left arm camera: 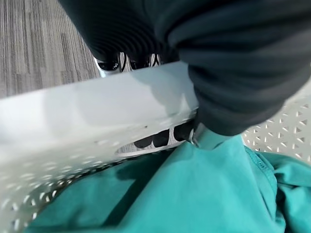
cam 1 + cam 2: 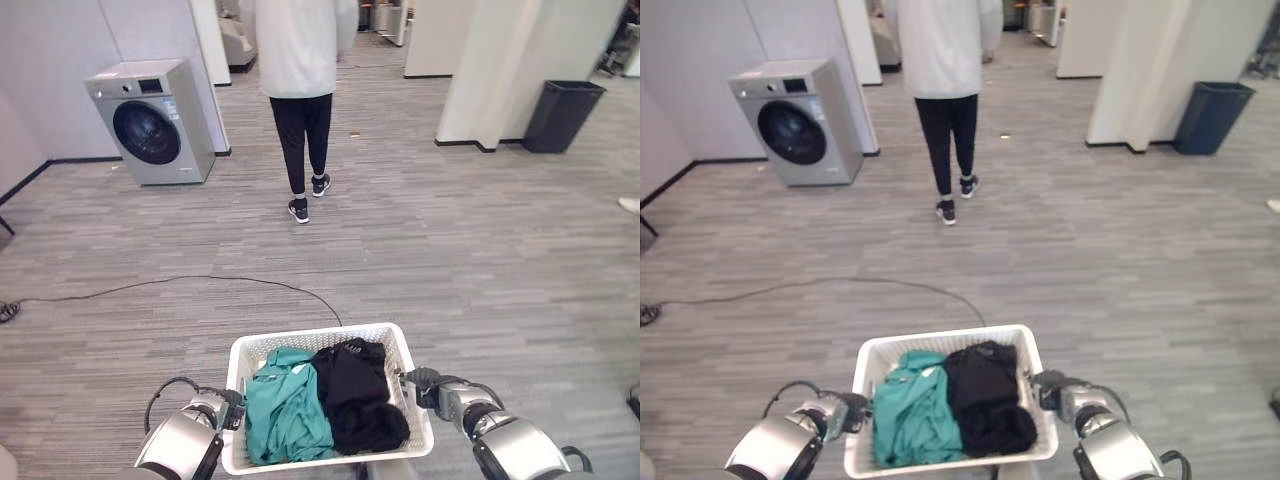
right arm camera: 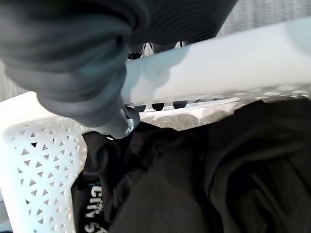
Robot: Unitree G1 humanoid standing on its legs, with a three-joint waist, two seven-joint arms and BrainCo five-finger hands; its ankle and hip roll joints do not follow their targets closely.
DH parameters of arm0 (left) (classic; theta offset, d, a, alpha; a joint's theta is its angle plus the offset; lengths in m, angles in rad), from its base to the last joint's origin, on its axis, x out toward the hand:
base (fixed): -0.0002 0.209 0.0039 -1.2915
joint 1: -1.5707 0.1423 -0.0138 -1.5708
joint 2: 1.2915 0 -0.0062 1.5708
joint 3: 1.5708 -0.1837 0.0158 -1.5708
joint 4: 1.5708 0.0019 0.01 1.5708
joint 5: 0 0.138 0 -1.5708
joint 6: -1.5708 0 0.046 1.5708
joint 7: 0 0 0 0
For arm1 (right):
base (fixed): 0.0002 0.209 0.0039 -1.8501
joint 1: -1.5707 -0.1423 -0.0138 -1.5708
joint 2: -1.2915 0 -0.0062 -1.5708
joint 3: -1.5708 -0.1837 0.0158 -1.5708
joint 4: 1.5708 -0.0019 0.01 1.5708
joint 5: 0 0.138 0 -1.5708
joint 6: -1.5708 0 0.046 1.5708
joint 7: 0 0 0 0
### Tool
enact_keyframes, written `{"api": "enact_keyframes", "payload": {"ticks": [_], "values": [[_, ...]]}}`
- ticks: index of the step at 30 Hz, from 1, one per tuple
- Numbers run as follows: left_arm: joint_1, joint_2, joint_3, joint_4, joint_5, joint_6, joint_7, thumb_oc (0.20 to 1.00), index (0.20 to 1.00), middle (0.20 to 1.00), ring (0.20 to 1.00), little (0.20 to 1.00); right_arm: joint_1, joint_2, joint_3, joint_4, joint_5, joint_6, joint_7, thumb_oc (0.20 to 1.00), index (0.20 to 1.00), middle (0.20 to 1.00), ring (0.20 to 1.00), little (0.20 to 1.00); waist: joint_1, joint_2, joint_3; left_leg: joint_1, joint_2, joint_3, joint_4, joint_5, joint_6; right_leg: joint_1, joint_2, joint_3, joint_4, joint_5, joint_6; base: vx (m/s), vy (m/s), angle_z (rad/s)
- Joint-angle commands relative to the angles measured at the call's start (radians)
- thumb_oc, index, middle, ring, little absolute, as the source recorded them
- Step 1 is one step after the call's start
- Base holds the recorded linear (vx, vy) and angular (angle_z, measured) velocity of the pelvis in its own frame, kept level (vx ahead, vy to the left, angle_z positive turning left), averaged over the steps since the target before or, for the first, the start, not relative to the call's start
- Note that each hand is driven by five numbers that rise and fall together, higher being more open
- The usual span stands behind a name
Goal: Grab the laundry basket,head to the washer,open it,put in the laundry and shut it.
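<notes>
At bottom centre, both hands (image 2: 225,408) (image 2: 425,384) gripping the white laundry basket (image 2: 300,342) rims, fingers hooked under; carrying toward the washer (image 2: 152,122) at upper left, needing a leftward walk.

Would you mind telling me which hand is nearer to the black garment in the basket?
Right. The right hand grips the basket rim beside the black garment; the left hand grips the opposite rim, with the teal garment between.

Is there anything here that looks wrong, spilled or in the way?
Nothing is spilled: the teal garment and black garment lie inside the basket. One thing stands out: a person stands on the floor beside the washer, near the robot's way.
</notes>
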Motion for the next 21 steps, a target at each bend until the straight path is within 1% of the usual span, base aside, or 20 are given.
{"api": "enact_keyframes", "payload": {"ticks": [1,2,3,4,5,6,7,8,9,10,11,13,14,15,16,17,18,19,20,21], "values": [[-0.077,-0.05,0.107,0.06,-0.071,-0.01,-0.127,0.2,0.2,0.2,0.2,0.2,-0.029,0.004,-0.06,0.101,0.096,0.033,0.062,0.2,0.2,0.2,0.2,0.2,-0.037,-0.003,0.006,0.009,-0.073,0.054,0.015,0.063,0.001,0.046,-0.01,-0.003,-0.073,0.098,0.006,0.48,-0.179,0.58],[-0.066,-0.055,0.112,0.06,-0.068,-0.009,-0.13,0.2,0.2,0.2,0.2,0.2,-0.024,-0.005,-0.064,0.119,0.088,0.031,0.054,0.2,0.2,0.2,0.2,0.2,-0.044,0.0,-0.017,0.019,-0.055,0.042,0.059,0.071,-0.007,0.077,0.015,0.026,-0.07,0.092,-0.012,0.52,-0.192,0.31],[-0.058,-0.058,0.112,0.058,-0.078,-0.006,-0.132,0.2,0.2,0.2,0.2,0.2,-0.023,-0.015,-0.071,0.126,0.092,0.029,0.039,0.2,0.2,0.2,0.2,0.2,-0.052,0.004,-0.027,0.011,-0.043,0.03,0.145,0.083,-0.025,0.101,0.037,0.042,-0.056,0.079,-0.03,0.56,-0.235,0.28],[-0.051,-0.058,0.113,0.057,-0.078,-0.005,-0.138,0.2,0.2,0.2,0.2,0.2,-0.018,-0.02,-0.075,0.125,0.087,0.025,0.031,0.2,0.2,0.2,0.2,0.2,-0.058,0.004,-0.03,-0.014,-0.032,0.036,0.25,0.115,-0.051,0.13,0.045,0.034,-0.054,0.065,-0.048,0.47,-0.217,0.33],[-0.046,-0.061,0.112,0.057,-0.081,-0.002,-0.141,0.2,0.2,0.2,0.2,0.2,-0.012,-0.024,-0.076,0.125,0.084,0.022,0.024,0.2,0.2,0.2,0.2,0.2,-0.062,0.001,-0.032,-0.059,-0.018,0.039,0.374,0.162,-0.075,0.163,0.047,0.029,-0.069,0.057,-0.064,0.27,-0.142,0.36],[-0.046,-0.061,0.112,0.057,-0.081,-0.002,-0.141,0.2,0.2,0.2,0.2,0.2,-0.012,-0.024,-0.077,0.125,0.084,0.022,0.024,0.2,0.2,0.2,0.2,0.2,-0.063,-0.002,-0.035,-0.063,-0.021,0.038,0.373,0.165,-0.075,0.16,0.043,0.028,-0.07,0.058,-0.064,0.33,-0.267,0.14],[-0.051,-0.059,0.109,0.049,-0.09,-0.001,-0.133,0.2,0.2,0.2,0.2,0.2,-0.014,-0.022,-0.078,0.121,0.09,0.019,0.008,0.2,0.2,0.2,0.2,0.2,-0.063,-0.031,-0.026,-0.169,0.025,0.077,0.617,0.266,-0.113,0.223,0.047,0.019,-0.101,0.044,-0.101,0.28,-0.274,-0.08],[-0.052,-0.057,0.107,0.047,-0.091,-0.002,-0.133,0.2,0.2,0.2,0.2,0.2,-0.014,-0.024,-0.073,0.118,0.09,0.02,0.005,0.2,0.2,0.2,0.2,0.2,-0.053,-0.047,-0.018,-0.208,0.026,0.102,0.68,0.262,-0.107,0.248,0.041,0.022,-0.113,0.034,-0.11,0.37,-0.344,-0.02],[-0.054,-0.056,0.108,0.043,-0.099,-0.006,-0.132,0.2,0.2,0.2,0.2,0.2,-0.016,-0.024,-0.064,0.114,0.087,0.017,0.006,0.2,0.2,0.2,0.2,0.2,-0.043,-0.059,-0.012,-0.253,0.048,0.144,0.724,0.253,-0.098,0.267,0.04,0.022,-0.119,0.022,-0.119,0.25,-0.185,0.12],[-0.057,-0.054,0.12,0.04,-0.121,-0.007,-0.127,0.2,0.2,0.2,0.2,0.2,-0.016,-0.026,-0.061,0.113,0.09,0.016,0.002,0.2,0.2,0.2,0.2,0.2,-0.031,-0.066,-0.004,-0.288,0.075,0.193,0.7,0.233,-0.087,0.293,0.042,0.024,-0.129,0.01,-0.122,0.27,-0.128,0.11],[-0.058,-0.056,0.125,0.038,-0.133,-0.004,-0.124,0.2,0.2,0.2,0.2,0.2,-0.015,-0.028,-0.061,0.111,0.092,0.018,-0.002,0.2,0.2,0.2,0.2,0.2,-0.016,-0.074,0.002,-0.337,0.068,0.215,0.672,0.21,-0.077,0.311,0.033,0.024,-0.135,0.003,-0.119,0.29,-0.048,-0.05],[-0.065,-0.062,0.116,0.038,-0.118,-0.012,-0.127,0.2,0.2,0.2,0.2,0.2,-0.015,-0.026,-0.057,0.101,0.094,0.02,0.006,0.2,0.2,0.2,0.2,0.2,-0.001,-0.078,0.006,-0.4,0.063,0.255,0.521,0.188,-0.056,0.342,0.021,0.024,-0.145,-0.013,-0.101,0.26,0.015,-0.07],[-0.065,-0.062,0.116,0.038,-0.118,-0.012,-0.127,0.2,0.2,0.2,0.2,0.2,-0.015,-0.026,-0.057,0.101,0.094,0.02,0.006,0.2,0.2,0.2,0.2,0.2,-0.001,-0.078,0.006,-0.399,0.063,0.255,0.521,0.188,-0.056,0.342,0.02,0.024,-0.145,-0.013,-0.101,0.35,0.077,-0.12],[-0.064,-0.055,0.115,0.035,-0.125,-0.02,-0.123,0.2,0.2,0.2,0.2,0.2,-0.008,-0.022,-0.052,0.095,0.097,0.021,0.02,0.2,0.2,0.2,0.2,0.2,0.014,-0.065,0.004,-0.422,0.042,0.257,0.318,0.206,-0.048,0.362,0.028,0.035,-0.15,-0.035,-0.088,0.23,0.068,-0.21],[-0.064,-0.056,0.115,0.035,-0.125,-0.02,-0.123,0.2,0.2,0.2,0.2,0.2,-0.007,-0.023,-0.052,0.095,0.097,0.021,0.02,0.2,0.2,0.2,0.2,0.2,0.014,-0.067,0.006,-0.415,0.039,0.259,0.311,0.209,-0.048,0.365,0.025,0.036,-0.15,-0.036,-0.087,0.52,0.148,-0.37],[-0.061,-0.055,0.113,0.034,-0.141,-0.025,-0.126,0.2,0.2,0.2,0.2,0.2,-0.007,-0.016,-0.041,0.096,0.089,0.016,0.022,0.2,0.2,0.2,0.2,0.2,0.042,-0.04,0.007,-0.421,0.017,0.18,0.081,0.284,-0.052,0.404,0.048,0.061,-0.153,-0.067,-0.083,0.45,0.119,-0.4],[-0.059,-0.058,0.11,0.032,-0.148,-0.033,-0.127,0.2,0.2,0.2,0.2,0.2,-0.005,-0.013,-0.037,0.095,0.085,0.013,0.022,0.2,0.2,0.2,0.2,0.2,0.054,-0.031,0.012,-0.437,0.011,0.134,-0.007,0.309,-0.056,0.424,0.053,0.08,-0.153,-0.088,-0.085,0.57,0.133,-0.44],[-0.058,-0.06,0.104,0.03,-0.155,-0.032,-0.134,0.2,0.2,0.2,0.2,0.2,-0.005,-0.011,-0.031,0.099,0.077,0.016,0.028,0.2,0.2,0.2,0.2,0.2,0.059,-0.025,0.012,-0.462,0.014,0.107,-0.02,0.319,-0.069,0.437,0.055,0.083,-0.153,-0.094,-0.088,0.45,0.085,-0.58],[-0.053,-0.065,0.099,0.031,-0.148,-0.038,-0.14,0.2,0.2,0.2,0.2,0.2,-0.004,-0.008,-0.026,0.108,0.061,0.02,0.038,0.2,0.2,0.2,0.2,0.2,0.063,-0.02,0.013,-0.512,0.018,0.092,-0.02,0.316,-0.084,0.458,0.053,0.095,-0.153,-0.111,-0.09,0.59,0.14,-0.59],[-0.039,-0.067,0.097,0.037,-0.139,-0.031,-0.143,0.2,0.2,0.2,0.2,0.2,0.001,-0.009,-0.035,0.127,0.057,0.028,0.047,0.2,0.2,0.2,0.2,0.2,0.064,-0.005,0.0,-0.478,0.034,0.136,-0.02,0.348,-0.086,0.494,0.051,0.112,-0.145,-0.138,-0.089,0.64,0.192,-0.57]]}}
